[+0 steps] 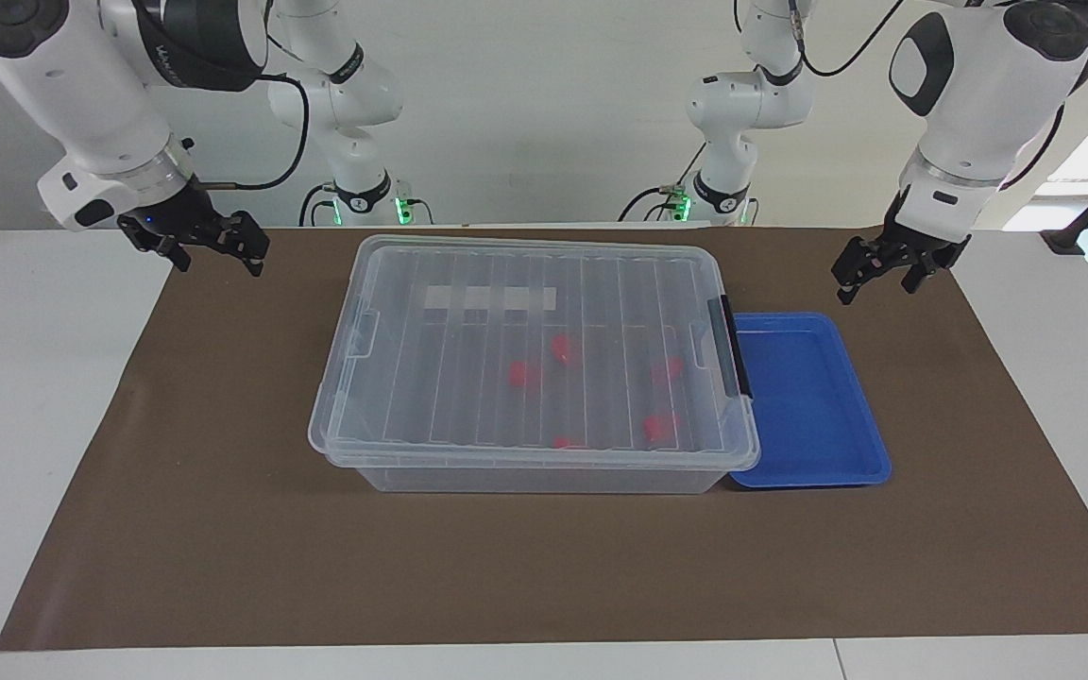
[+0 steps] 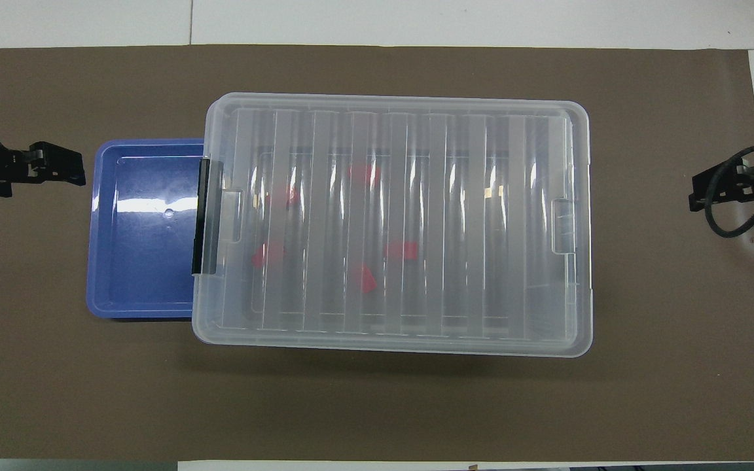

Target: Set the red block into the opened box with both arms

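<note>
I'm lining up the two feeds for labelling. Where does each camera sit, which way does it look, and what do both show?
Facing view: high across the table, looking at the robots; both white arms show, left tool and right tool raised over the brown mat's ends.
Overhead view: high above the robots' end, looking steeply down; only the left tool and right tool show at the edges.
Shared: the lidded box, red blocks inside, and the blue tray beside it.

Ribbed lid (image 1: 530,349) blurs the red blocks (image 1: 558,348) beneath.
</note>
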Action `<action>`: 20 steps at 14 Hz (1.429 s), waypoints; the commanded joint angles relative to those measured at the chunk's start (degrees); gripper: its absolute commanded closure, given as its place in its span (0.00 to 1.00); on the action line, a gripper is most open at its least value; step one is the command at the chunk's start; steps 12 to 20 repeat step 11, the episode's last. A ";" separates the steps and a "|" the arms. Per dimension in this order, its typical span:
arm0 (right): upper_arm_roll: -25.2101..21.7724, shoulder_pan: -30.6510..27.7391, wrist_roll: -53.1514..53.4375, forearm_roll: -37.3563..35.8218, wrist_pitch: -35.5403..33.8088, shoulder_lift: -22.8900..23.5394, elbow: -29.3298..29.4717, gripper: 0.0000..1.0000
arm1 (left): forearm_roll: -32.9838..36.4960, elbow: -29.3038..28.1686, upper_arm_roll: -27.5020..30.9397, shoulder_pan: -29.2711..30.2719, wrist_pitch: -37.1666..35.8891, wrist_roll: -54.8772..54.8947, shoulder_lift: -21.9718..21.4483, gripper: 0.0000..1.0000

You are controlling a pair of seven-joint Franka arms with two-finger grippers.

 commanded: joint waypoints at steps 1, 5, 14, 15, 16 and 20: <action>0.07 -0.61 -0.46 0.69 -0.19 -0.61 0.11 0.00 | 0.63 0.01 -0.30 0.49 -1.01 0.19 -0.68 0.00; 0.07 -0.61 -0.46 0.69 0.25 -0.61 0.11 0.00 | 0.63 0.01 -0.30 0.49 -1.01 0.19 -0.68 0.00; 0.07 -0.61 -0.46 0.69 0.26 -0.61 0.11 0.00 | 0.63 0.01 -0.30 0.49 -1.01 0.19 -0.68 0.00; 0.07 -0.61 -0.46 0.69 0.26 -0.61 0.11 0.00 | 0.63 0.01 -0.30 0.49 -1.01 0.19 -0.68 0.00; 0.07 -0.61 -0.46 0.69 0.26 -0.61 0.11 0.00 | 0.63 0.01 -0.30 0.49 -1.01 0.19 -0.68 0.00; 0.07 -0.61 -0.46 0.69 0.26 -0.61 0.11 0.00 | 0.63 0.01 -0.30 0.49 -1.01 0.19 -0.68 0.00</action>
